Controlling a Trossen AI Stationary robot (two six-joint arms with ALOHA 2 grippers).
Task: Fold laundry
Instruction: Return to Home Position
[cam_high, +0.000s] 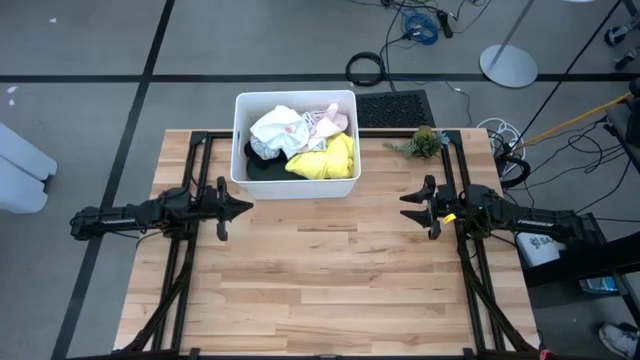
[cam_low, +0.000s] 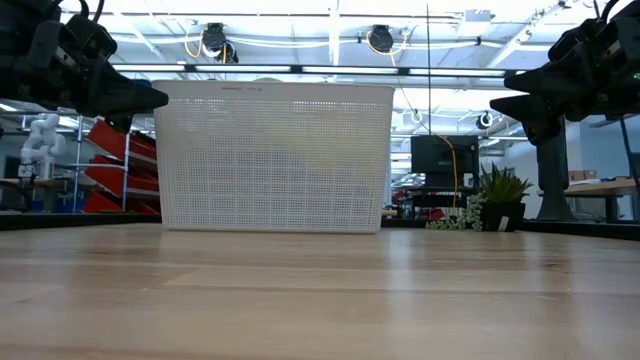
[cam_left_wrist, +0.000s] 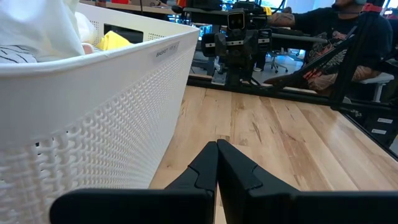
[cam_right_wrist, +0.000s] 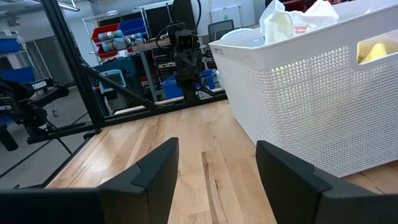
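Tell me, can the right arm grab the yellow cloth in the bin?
Probably yes: the yellow cloth lies on top in the open bin, and bare table leads there from the open right gripper.

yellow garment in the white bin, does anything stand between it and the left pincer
Only the near wall of the white perforated plastic bin separates the shut left pincer from the bright yellow cloth garment; from above, nothing covers it.

The bin (cam_high: 297, 187) stands mid-table (cam_high: 330, 280) at the far edge, the laundry (cam_high: 300, 145) heaped inside it. A plant (cam_high: 424, 142) sits at the far right corner. The left gripper (cam_high: 245, 208) hangs just beside the bin's near left corner; the right gripper (cam_high: 403, 206) is opposite, well apart.
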